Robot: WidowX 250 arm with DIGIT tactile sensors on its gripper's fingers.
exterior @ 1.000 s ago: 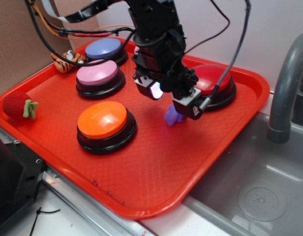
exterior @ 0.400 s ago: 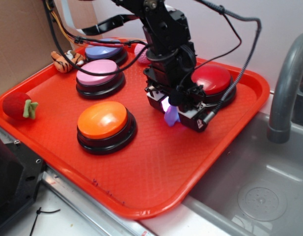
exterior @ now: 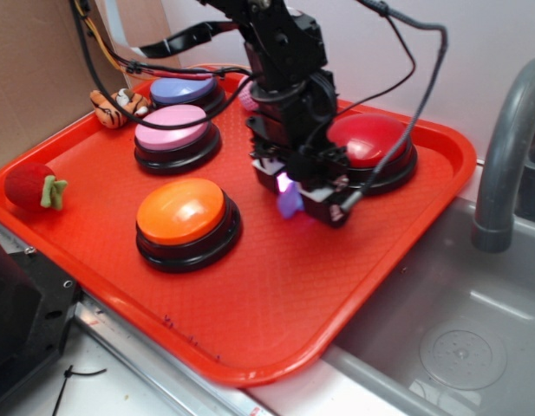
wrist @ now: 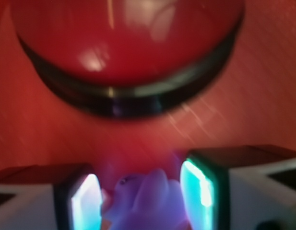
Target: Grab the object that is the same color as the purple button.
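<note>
Reaching steeply down, claw [exterior: 295, 192] spread either side of purple toy [wrist: 148, 201], red button [wrist: 128, 48] just beyond

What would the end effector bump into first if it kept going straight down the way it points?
Probably the purple toy between its fingers, then the red tray beneath it.

We see the wrist view blurred; the purple toy [wrist: 147, 201] is cut off by its bottom edge; outside, the arm hides most of the pink ball [exterior: 247, 95] and part of the red button [exterior: 375, 139].
</note>
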